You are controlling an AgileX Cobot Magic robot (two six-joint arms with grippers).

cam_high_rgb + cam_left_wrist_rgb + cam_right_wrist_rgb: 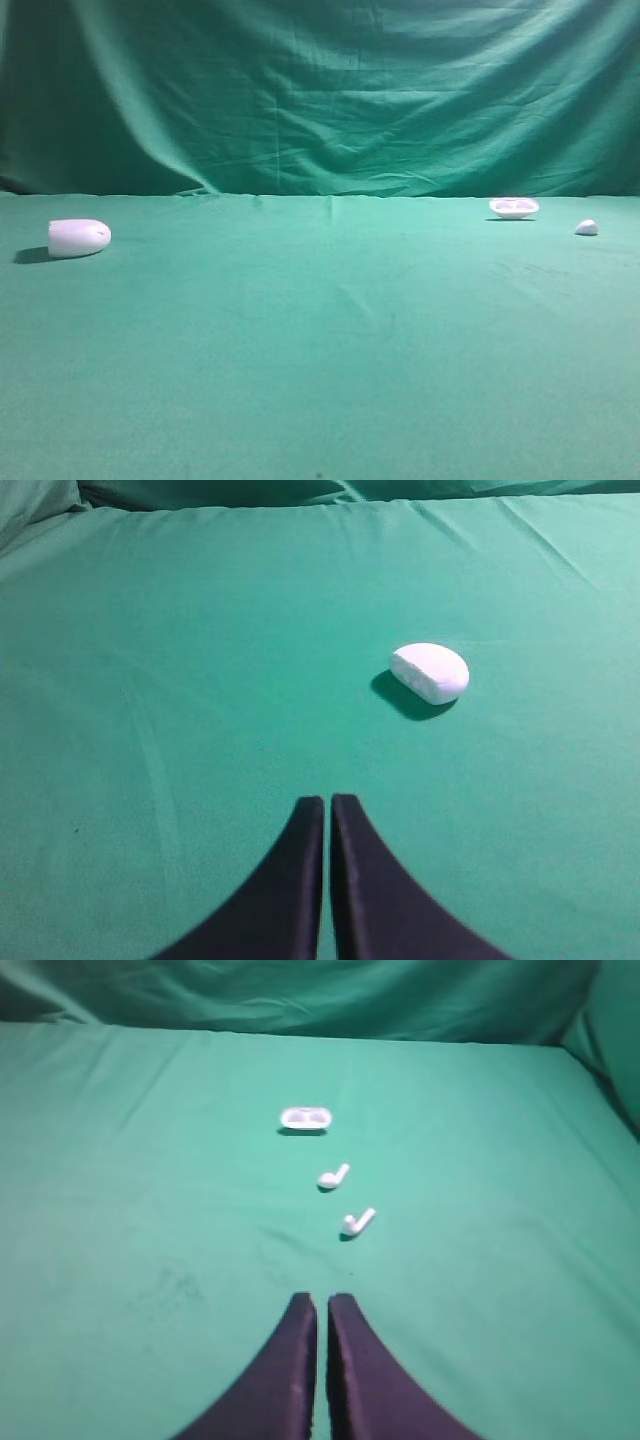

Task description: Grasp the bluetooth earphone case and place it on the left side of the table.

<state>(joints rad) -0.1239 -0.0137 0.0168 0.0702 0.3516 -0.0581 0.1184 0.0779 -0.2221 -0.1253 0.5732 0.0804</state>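
The bluetooth earphone case (79, 237) is a smooth white capsule lying on its side at the far left of the green table (320, 360). The left wrist view shows the case (430, 672) ahead and to the right of my left gripper (327, 798), well apart from it. The left jaws are shut with nothing between them. My right gripper (321, 1297) is also shut and empty, hovering over bare cloth. Neither gripper appears in the high view.
A shallow white dish piece with two hollows (514, 207) (305, 1119) lies at the back right. A small white lump (587, 228) sits to its right. Two loose earbuds (333, 1176) (357, 1222) lie ahead of the right gripper. Green backdrop (320, 90) hangs behind.
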